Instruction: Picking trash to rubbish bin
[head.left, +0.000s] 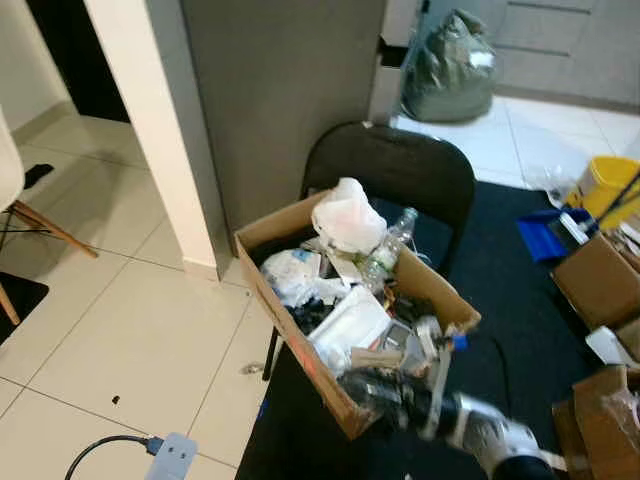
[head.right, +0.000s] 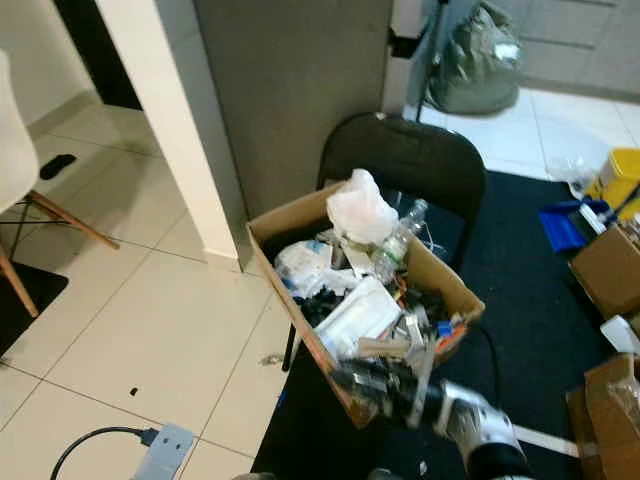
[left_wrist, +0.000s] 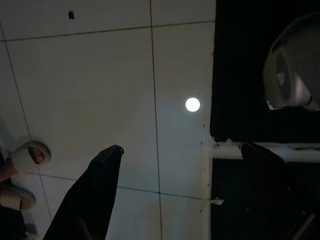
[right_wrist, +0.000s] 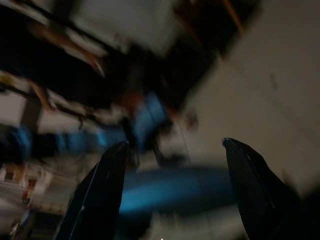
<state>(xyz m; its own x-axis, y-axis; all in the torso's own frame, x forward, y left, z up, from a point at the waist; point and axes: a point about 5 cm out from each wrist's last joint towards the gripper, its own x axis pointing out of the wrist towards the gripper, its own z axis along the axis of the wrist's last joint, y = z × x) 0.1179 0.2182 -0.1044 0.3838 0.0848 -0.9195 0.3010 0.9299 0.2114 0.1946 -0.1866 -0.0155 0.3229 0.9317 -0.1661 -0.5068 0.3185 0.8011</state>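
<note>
1. A brown cardboard box (head.left: 330, 300) heaped with trash rests on the seat of a black round-backed chair (head.left: 400, 165), serving as the rubbish bin. Perched there, it puts its open top within the arm's reach.
2. The right gripper (head.left: 375, 385), on its silver arm, sits at the box's near corner, over the cardboard wall. In the right wrist view its two black fingers (right_wrist: 97, 195) are spread apart with nothing between them, so it is released. That view is smeared, but what lies ahead of the fingers is the room, with floor tiles and a person.
3. The trash is already in the box: a white crumpled plastic bag (head.left: 345, 215) at the far edge, a clear plastic bottle (head.left: 390, 245) beside it, and a white flat foam piece (head.left: 350, 320) toward the near edge.
4. The left gripper (left_wrist: 177, 200) hangs idle over pale floor tiles, fingers apart and empty. A person's sandalled feet (left_wrist: 22, 170) stand near.
5. Around: a grey-green tied rubbish sack (head.left: 450, 65) on the far tiles, a yellow bucket (head.left: 605, 185), more brown cartons (head.left: 600, 285) on the dark mat at right.
6. The chair back and a white power strip with black cable (head.left: 165, 455) on the floor could hinder moving around.
</note>
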